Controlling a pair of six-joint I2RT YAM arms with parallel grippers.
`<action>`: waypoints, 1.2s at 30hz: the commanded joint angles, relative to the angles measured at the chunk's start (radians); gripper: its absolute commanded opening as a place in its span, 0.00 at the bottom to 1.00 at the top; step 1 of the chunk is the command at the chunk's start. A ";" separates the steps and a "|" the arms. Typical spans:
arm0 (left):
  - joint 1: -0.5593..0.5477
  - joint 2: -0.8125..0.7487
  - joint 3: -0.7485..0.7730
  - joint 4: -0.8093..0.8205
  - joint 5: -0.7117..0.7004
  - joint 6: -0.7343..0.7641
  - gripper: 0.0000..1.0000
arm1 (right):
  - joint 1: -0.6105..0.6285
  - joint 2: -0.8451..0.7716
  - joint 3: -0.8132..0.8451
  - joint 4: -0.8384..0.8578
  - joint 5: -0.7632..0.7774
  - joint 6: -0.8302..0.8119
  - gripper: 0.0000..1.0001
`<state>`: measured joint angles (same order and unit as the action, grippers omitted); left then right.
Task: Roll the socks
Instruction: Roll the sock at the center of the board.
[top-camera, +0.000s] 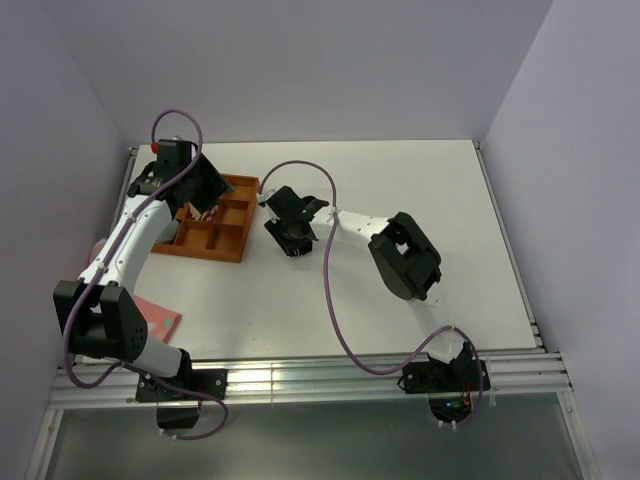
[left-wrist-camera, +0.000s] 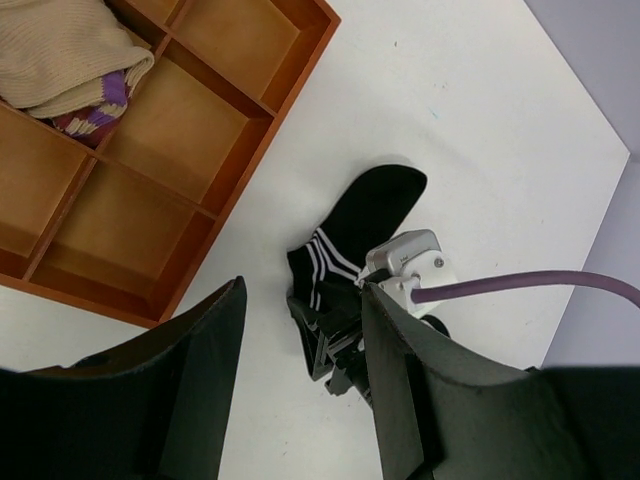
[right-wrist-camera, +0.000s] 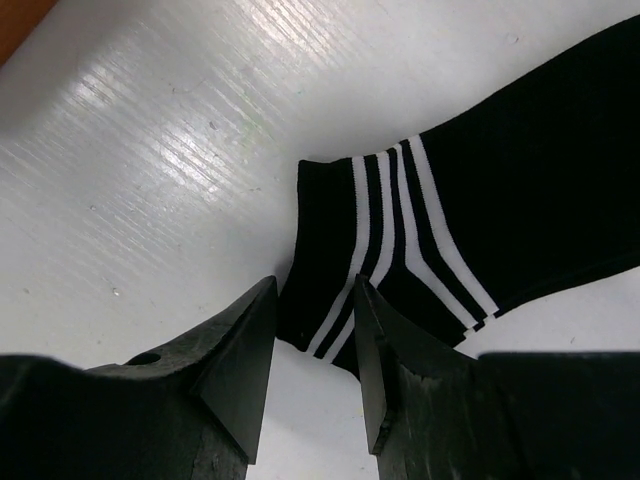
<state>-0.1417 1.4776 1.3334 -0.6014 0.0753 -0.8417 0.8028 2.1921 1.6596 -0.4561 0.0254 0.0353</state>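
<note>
Left wrist view, left to right.

1. Orange wooden compartment tray (left-wrist-camera: 190, 130), filling the upper left of the frame. A tan sock (left-wrist-camera: 60, 50) of ribbed knit with purple stripes is sitting bunched in its upper-left compartment, cut off by the frame edge.
2. Left gripper (left-wrist-camera: 302, 300), lower centre: fingers are standing spread wide, holding nothing, hovering above the white table (left-wrist-camera: 450, 90) just beside the tray.
3. Black sock (left-wrist-camera: 375, 205), short, with a white-striped cuff, is lying flat on the table right of the tray, toe pointing to the upper right.

Right wrist view.

4. Right gripper (right-wrist-camera: 315, 300), bottom centre: fingers are standing apart, straddling a corner of the black cuff. Whether the tips are touching the fabric cannot be told.

Judgement: the tan sock is looking already bundled and stowed; the black sock is the one in hand, at the cuff-grasp stage. The next move is calling for a firm pinch on the cuff, then turning it over toward the toe without dragging the sock.

Top external view, obscured: both socks are hiding beneath the grippers. A pink cloth (top-camera: 160, 320) at the lower left is lying partly under the left arm; it cannot be identified.
</note>
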 joint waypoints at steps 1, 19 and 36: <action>-0.004 0.019 0.053 0.022 0.029 0.044 0.55 | 0.001 -0.011 0.012 0.016 0.001 -0.012 0.44; 0.001 -0.014 -0.179 0.280 0.093 0.052 0.54 | 0.030 -0.060 -0.158 -0.072 -0.179 -0.191 0.30; -0.318 -0.233 -0.819 0.984 -0.151 -0.050 0.47 | -0.007 -0.062 -0.169 -0.603 -0.697 -0.600 0.19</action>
<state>-0.4191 1.3186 0.5838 0.1703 -0.0349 -0.8734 0.8165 2.0789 1.4712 -0.8871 -0.5434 -0.4606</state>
